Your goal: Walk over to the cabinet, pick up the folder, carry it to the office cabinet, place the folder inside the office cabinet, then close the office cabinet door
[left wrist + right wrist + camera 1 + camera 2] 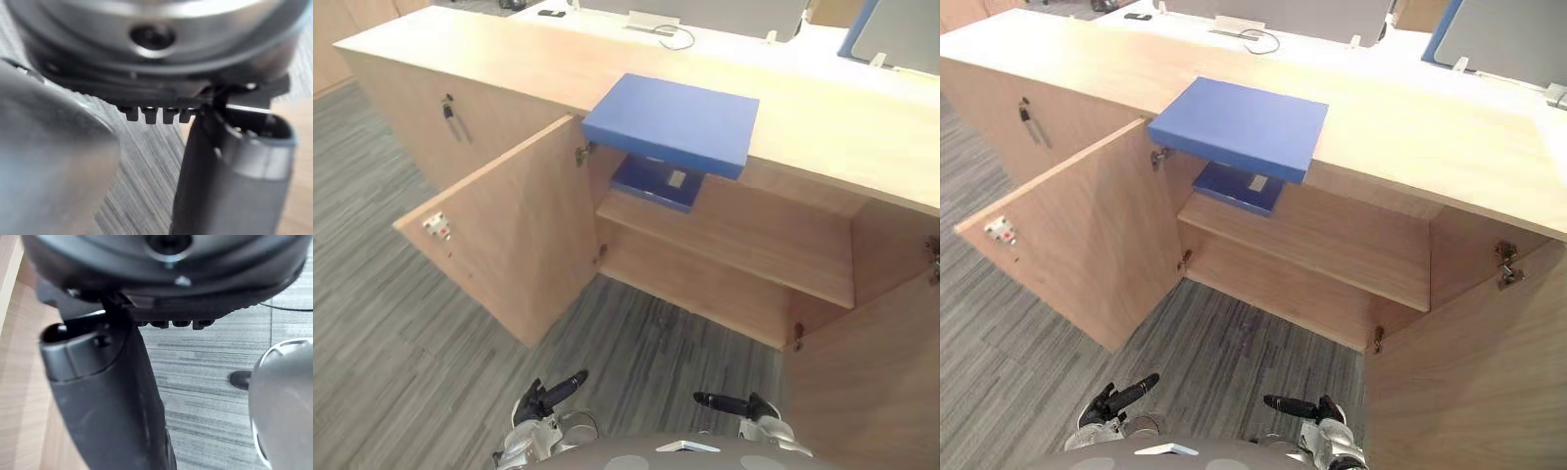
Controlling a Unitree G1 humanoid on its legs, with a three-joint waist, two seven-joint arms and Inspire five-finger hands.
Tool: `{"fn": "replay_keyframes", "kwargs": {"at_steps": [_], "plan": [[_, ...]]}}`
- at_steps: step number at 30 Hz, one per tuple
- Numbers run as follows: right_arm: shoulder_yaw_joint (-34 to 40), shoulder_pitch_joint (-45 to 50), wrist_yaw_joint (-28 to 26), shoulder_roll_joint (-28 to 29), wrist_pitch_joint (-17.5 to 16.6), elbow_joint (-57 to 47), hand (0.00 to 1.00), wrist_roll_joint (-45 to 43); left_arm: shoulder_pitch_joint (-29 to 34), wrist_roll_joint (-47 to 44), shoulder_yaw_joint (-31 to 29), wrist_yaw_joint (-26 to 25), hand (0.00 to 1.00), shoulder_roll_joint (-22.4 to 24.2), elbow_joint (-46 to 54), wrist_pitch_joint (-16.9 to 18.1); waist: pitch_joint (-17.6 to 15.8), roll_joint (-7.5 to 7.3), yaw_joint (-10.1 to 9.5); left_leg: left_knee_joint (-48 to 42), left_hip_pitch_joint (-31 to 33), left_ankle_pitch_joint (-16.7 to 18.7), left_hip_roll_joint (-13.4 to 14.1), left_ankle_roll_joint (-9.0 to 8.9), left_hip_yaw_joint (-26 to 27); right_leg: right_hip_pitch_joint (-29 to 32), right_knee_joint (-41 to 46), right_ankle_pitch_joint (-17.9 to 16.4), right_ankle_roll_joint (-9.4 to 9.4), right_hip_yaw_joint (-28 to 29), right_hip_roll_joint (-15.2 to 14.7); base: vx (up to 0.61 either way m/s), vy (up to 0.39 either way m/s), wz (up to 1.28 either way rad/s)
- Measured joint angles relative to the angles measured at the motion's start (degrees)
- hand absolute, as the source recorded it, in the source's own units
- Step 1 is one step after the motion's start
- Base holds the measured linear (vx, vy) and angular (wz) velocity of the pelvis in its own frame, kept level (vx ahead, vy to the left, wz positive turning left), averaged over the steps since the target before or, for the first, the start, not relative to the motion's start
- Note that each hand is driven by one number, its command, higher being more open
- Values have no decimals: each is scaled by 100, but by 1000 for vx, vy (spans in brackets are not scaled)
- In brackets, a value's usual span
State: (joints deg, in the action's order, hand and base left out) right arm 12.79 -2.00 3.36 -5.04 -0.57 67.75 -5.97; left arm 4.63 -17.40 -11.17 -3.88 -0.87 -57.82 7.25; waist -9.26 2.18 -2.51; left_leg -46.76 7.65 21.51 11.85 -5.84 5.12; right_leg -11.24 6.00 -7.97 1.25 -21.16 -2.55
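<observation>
Office interior: a long light-wood office cabinet (509,59) w/ door (509,235) swung open, a blue folder (671,122) on top and a 2nd blue folder (651,181) on the shelf (754,245) inside. Grey striped carpet (391,343) underfoot. Behind: white desk (734,44) w/ cable (680,41), grey panels (705,12). Key (450,113) in neighbouring lock.

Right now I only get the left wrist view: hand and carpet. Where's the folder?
Observer: Blue folder lies on the cabinet top, overhanging its front edge.
Operator: Doors?
Observer: Both open: left door swung out toward the robot, right door likewise.
Operator: Anything inside?
Observer: A darker blue flat item with a pale label lies on the shelf, under the overhang.
</observation>
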Motion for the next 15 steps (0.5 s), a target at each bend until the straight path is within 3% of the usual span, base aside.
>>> {"fn": "replay_keyframes", "kwargs": {"at_steps": [2, 3, 4, 5, 6, 8, 15], "plan": [[-1, 3, 3, 3, 4, 0, 100, 0, 76, 0, 302, -14, 100, -22, 400, -4, -22, -18, -64, 605, 303, -16, -295, 64, -59, -78, 36, 2, -17, 136, -261, 240, 260, -41], [-5, 31, 3, -13, 2, -13, 100, 2, 260, -76, 618, -30, 100, -25, 1050, -6, -20, 30, -62, 1694, 443, -538, -509, 78, -363, -193, 65, -27, -285, 198, -405, 250, 320, -30], [-12, 73, 2, -34, -5, -34, 100, 1, 348, -117, 772, -23, 100, -13, 1372, -2, 7, 129, -72, 2036, 474, -1306, -541, 131, -490, -221, 71, -79, -427, 255, -377, 295, 387, -26], [-161, 117, -6, 35, -6, -47, 100, 6, 482, -275, 1016, 23, 100, -90, 1884, 11, 34, -28, -146, 2047, 374, -1262, -767, 210, -437, -308, -17, -124, -569, 386, -603, 227, 296, 3], [-239, 105, -30, 124, -5, -46, 100, 15, 466, -479, 1218, 91, 100, -214, 2426, 22, 58, -206, -97, 2216, 373, -1336, -944, 321, -441, -214, -63, -118, -576, 545, -672, 207, 262, 16], [-237, 54, -39, 201, -3, -49, 100, 94, 471, -816, 1443, 267, 100, -367, 3075, 28, 71, -310, -106, 2418, 345, -1406, -1079, 419, -383, -36, -85, -76, -581, 627, -651, 105, 135, 14], [-613, 50, -151, 169, -65, -116, 100, 355, 789, -1719, 2064, 742, 100, -694, 4572, 24, 213, -245, -77, 3781, -270, -2007, -1338, 558, -160, 53, -336, 305, -655, 892, -869, 42, 52, -16]]}}
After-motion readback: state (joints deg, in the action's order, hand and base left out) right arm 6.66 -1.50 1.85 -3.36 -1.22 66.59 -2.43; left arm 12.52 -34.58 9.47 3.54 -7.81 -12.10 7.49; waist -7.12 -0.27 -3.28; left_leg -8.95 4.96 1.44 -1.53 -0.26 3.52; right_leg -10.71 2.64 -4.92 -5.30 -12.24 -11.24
